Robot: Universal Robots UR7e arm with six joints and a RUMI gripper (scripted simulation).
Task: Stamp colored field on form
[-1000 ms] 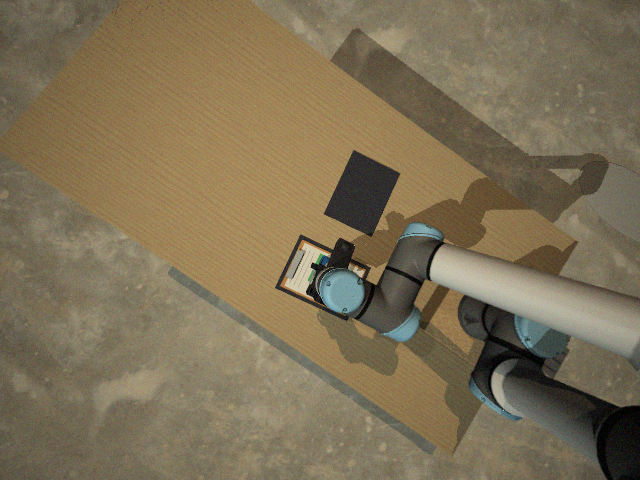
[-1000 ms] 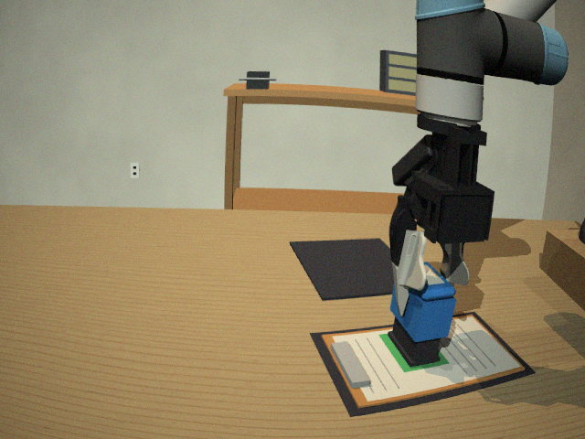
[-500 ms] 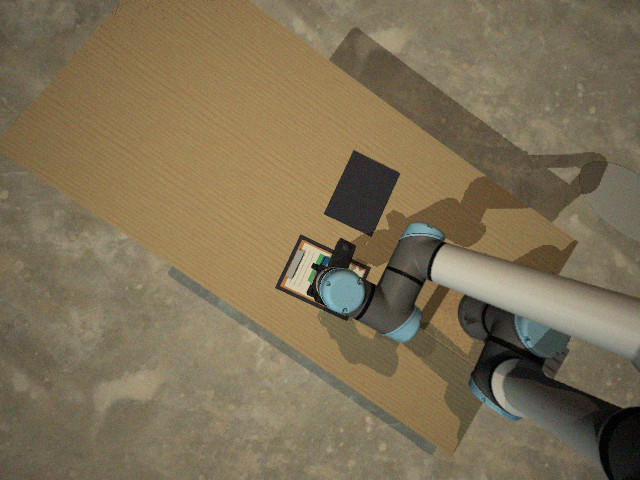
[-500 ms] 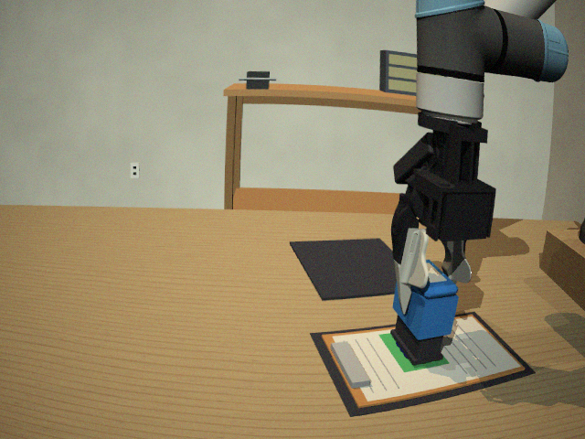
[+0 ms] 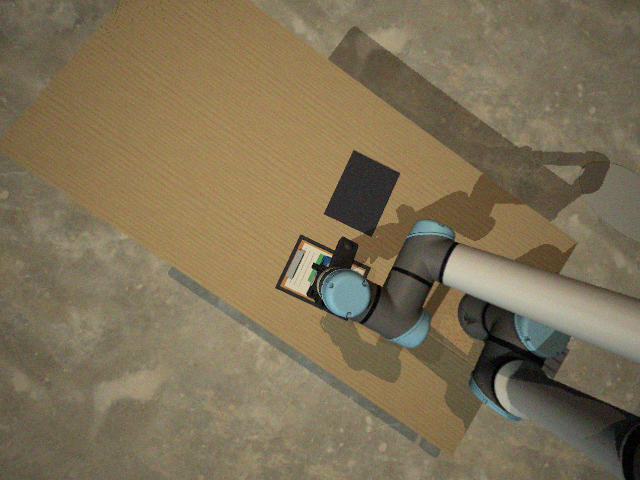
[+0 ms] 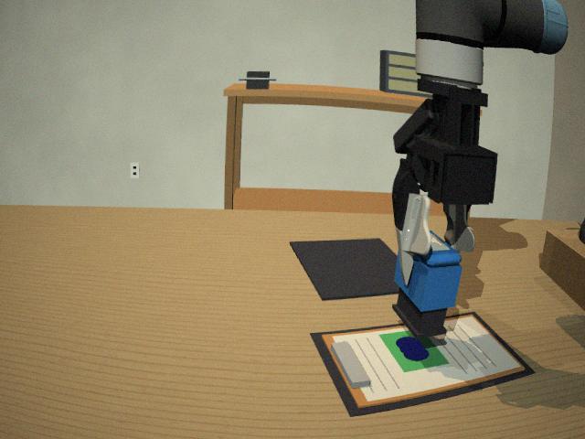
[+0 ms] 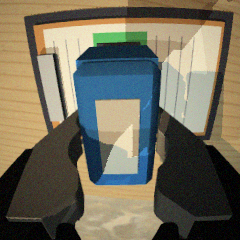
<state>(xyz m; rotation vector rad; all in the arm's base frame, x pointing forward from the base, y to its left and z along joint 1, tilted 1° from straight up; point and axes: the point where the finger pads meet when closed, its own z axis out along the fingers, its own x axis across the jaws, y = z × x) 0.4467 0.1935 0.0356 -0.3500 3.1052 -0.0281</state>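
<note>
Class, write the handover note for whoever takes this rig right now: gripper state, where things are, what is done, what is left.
Gripper: shut on the blue stamp, held upright just above the form.
Green field: carries a dark blue ink mark, so stamping is done.
Dark mat: beyond the form, nothing on it.
Left: carry the stamp to the mat, set it upright, release.

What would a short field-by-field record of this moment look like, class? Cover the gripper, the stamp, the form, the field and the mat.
gripper: shut on the stamp, pointing down over the form
stamp: blue body, dark base, upright, lifted just above the form
form: lies flat on a dark-edged clipboard on the table
green field: carries a dark blue ink mark
mat: dark, flat, beyond the form, nothing on it
</note>
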